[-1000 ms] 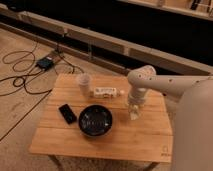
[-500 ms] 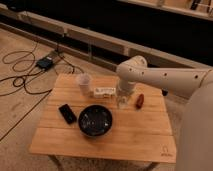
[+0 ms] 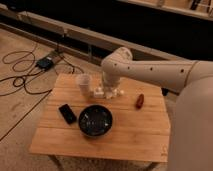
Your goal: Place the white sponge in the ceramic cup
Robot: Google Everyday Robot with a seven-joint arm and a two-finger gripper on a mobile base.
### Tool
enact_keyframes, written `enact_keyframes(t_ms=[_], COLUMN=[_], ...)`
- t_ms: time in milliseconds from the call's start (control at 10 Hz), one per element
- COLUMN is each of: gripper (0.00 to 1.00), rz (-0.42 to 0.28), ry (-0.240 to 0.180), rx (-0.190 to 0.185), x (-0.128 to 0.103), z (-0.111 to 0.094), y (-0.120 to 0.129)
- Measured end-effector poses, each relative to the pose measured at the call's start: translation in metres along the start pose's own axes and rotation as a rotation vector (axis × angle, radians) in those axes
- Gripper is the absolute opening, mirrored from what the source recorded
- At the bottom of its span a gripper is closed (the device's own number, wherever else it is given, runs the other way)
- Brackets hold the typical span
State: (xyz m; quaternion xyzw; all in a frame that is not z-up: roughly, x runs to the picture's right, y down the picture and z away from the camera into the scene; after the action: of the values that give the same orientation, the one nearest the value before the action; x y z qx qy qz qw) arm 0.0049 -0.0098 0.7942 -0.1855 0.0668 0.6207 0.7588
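Note:
The ceramic cup [image 3: 84,82] is pale and tapered and stands upright at the back left of the wooden table [image 3: 130,135]. My gripper [image 3: 107,89] hangs just right of the cup at the end of the white arm, shut, high over a white bottle lying on the table. I cannot single out the white sponge: it may be at the fingertips or beside that bottle, and the gripper hides that spot. Whether anything is held does not show.
A wide dark bowl [image 3: 95,120] sits near the table's middle, in front of the gripper. A black flat device [image 3: 67,113] lies to its left. A small red-brown item [image 3: 140,101] lies to the right. Cables and a dark box [image 3: 45,62] are on the floor behind.
The arm has swung left across the back of the table towards the cup, uncovering the red-brown item. Bowl, cup and black device have stayed put.

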Motion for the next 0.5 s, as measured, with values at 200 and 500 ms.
enact_keyframes(t_ms=[200, 500], gripper=[0.0, 0.0], rz=[-0.046, -0.084], ry=[-0.047, -0.087], rx=[0.0, -0.01], x=[-0.024, -0.048], z=[0.001, 0.011], y=[0.015, 0.03])
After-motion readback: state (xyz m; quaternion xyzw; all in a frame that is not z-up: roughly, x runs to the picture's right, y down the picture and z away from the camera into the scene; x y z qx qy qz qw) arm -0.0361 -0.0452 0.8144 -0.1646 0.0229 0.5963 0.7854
